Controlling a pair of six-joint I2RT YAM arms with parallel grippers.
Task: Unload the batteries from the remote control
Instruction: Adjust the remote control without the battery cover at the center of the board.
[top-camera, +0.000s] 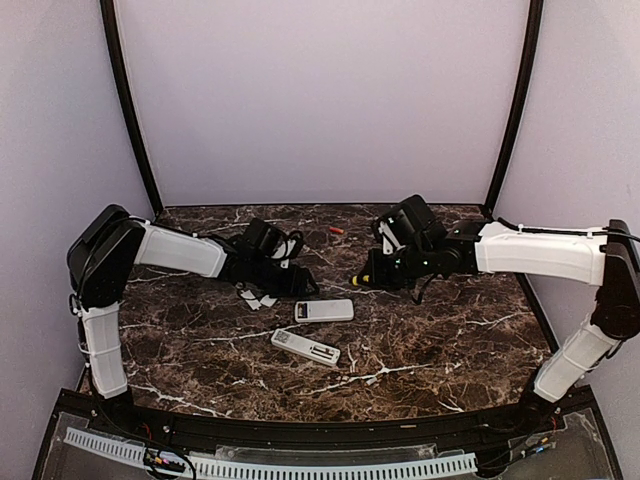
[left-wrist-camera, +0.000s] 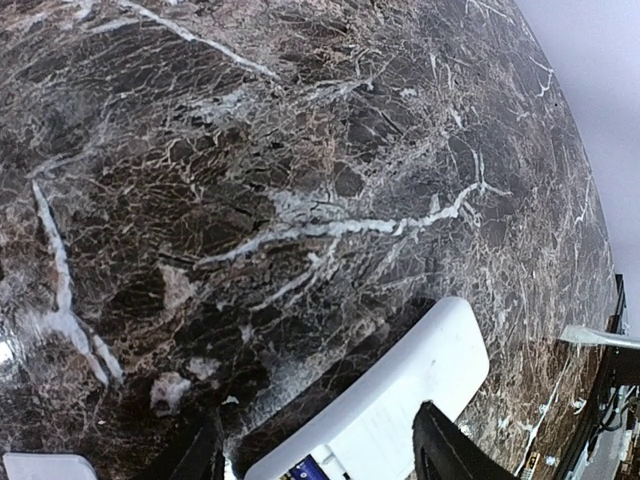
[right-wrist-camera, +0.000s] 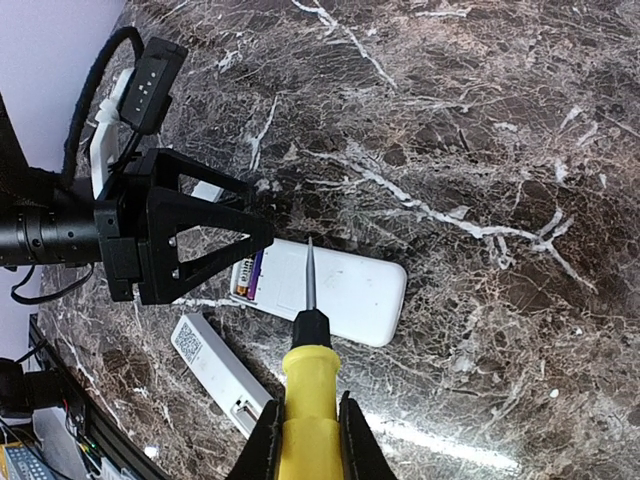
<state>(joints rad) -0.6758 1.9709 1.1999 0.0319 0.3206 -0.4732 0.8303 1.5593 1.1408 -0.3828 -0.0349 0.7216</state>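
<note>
A battery (right-wrist-camera: 248, 275) sits in the open compartment at one end of the remote (right-wrist-camera: 345, 290), with its purple and yellow wrap showing. A small reddish battery (top-camera: 336, 231) lies on the bench (top-camera: 440, 340) well beyond the remote, toward the back wall.

The left gripper (left-wrist-camera: 320, 455) is low over the remote's compartment end. Its fingers (left-wrist-camera: 445, 450) are spread wide with the remote's body between them, and they grasp nothing.

The right gripper (right-wrist-camera: 305, 440) is closed on the yellow handle of a tool (right-wrist-camera: 308, 380). The tool's thin metal tip points at the remote just beside the compartment; whether it touches cannot be told.

A second remote (top-camera: 305, 348) lies just beside the first, on the side nearer the arm bases, and is angled to it. Small pale covers (top-camera: 255, 298) lie near the remote under the left arm.
</note>
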